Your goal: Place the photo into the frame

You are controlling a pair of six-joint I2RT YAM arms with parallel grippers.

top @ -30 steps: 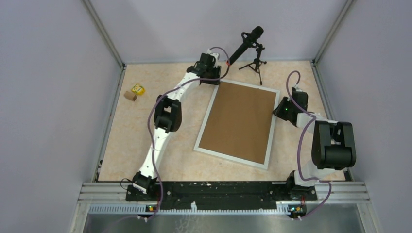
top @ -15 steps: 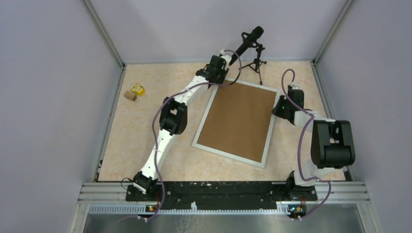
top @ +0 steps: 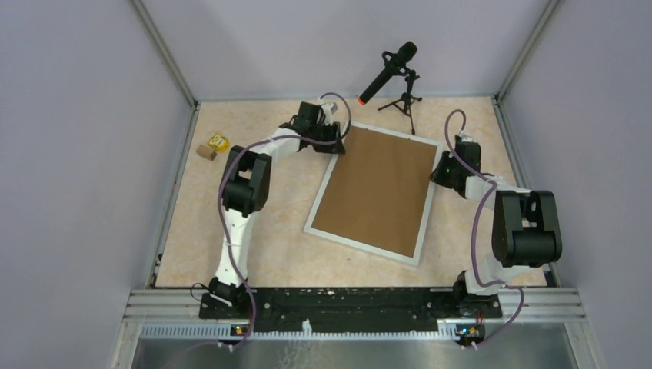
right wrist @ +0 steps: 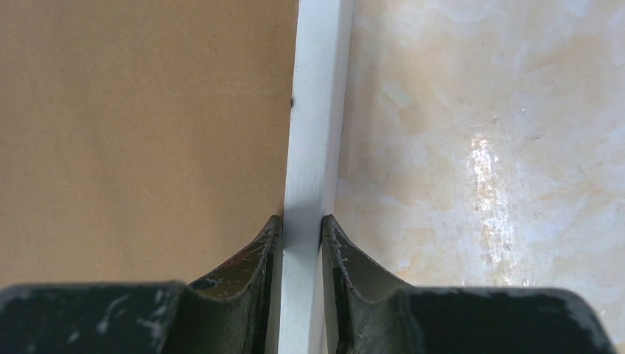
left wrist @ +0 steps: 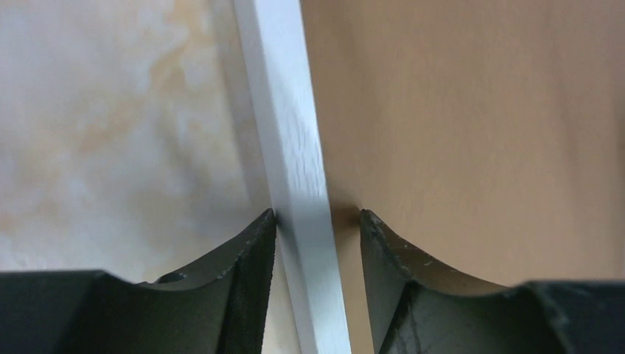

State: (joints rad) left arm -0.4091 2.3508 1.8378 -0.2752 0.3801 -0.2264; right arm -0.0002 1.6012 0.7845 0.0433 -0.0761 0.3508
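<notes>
The frame (top: 361, 247), thin white moulding, lies flat on the table with a brown backing board (top: 378, 192) filling it. The photo is hidden. My left gripper (top: 336, 144) is at the frame's far left corner. In the left wrist view it (left wrist: 318, 215) stands open astride the moulding (left wrist: 284, 110): one finger touches the moulding, the other rests apart from it on the board (left wrist: 479, 133). My right gripper (top: 438, 175) is at the frame's right side. In the right wrist view it (right wrist: 302, 220) is shut on the moulding (right wrist: 318, 88), both fingers pressed against it.
A microphone on a small tripod (top: 405, 101) stands just beyond the frame's far edge. Two small blocks, one yellow and one brown (top: 213, 146), lie at the far left of the table. Grey walls enclose the table on three sides.
The left arm swung right, then back left, and its gripper now sits nearer at the frame's left corner. The frame shifted slightly left and the right gripper moved a little farther away.
</notes>
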